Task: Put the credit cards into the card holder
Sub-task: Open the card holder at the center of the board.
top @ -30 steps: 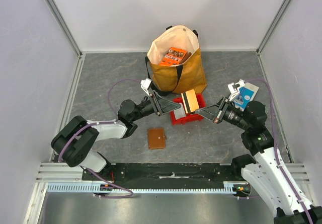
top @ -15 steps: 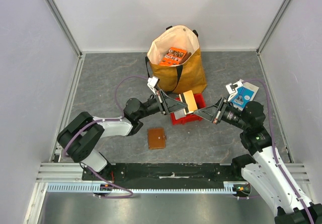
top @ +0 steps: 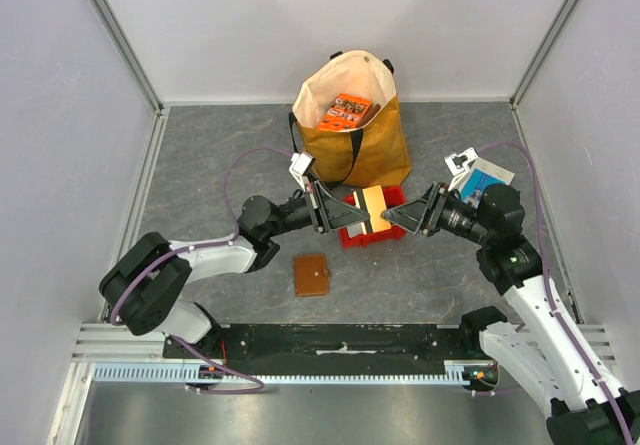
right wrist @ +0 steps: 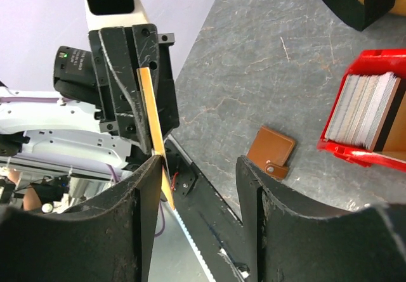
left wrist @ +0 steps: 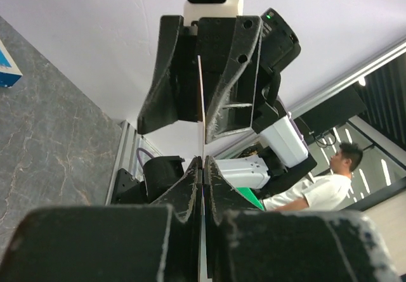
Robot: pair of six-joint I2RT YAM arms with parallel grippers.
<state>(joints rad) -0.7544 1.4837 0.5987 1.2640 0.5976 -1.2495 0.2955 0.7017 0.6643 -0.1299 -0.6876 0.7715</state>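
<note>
Both arms stretch out high, and their tips meet over the red bin (top: 352,234). The left gripper (top: 351,211) pinches a gold credit card (top: 373,208). The right gripper (top: 398,217) has its jaws apart. The card holder (top: 311,275) lies closed on the table (top: 200,165).

Lighting bright, even, diffuse from above; shadows on the counter (top: 200,165) soft and faint; top view sharp throughout; in the wrist views, left claw (left wrist: 203,166) and right claw (right wrist: 200,163) appear dark and blurred near the lens; backgrounds sharp.
</note>
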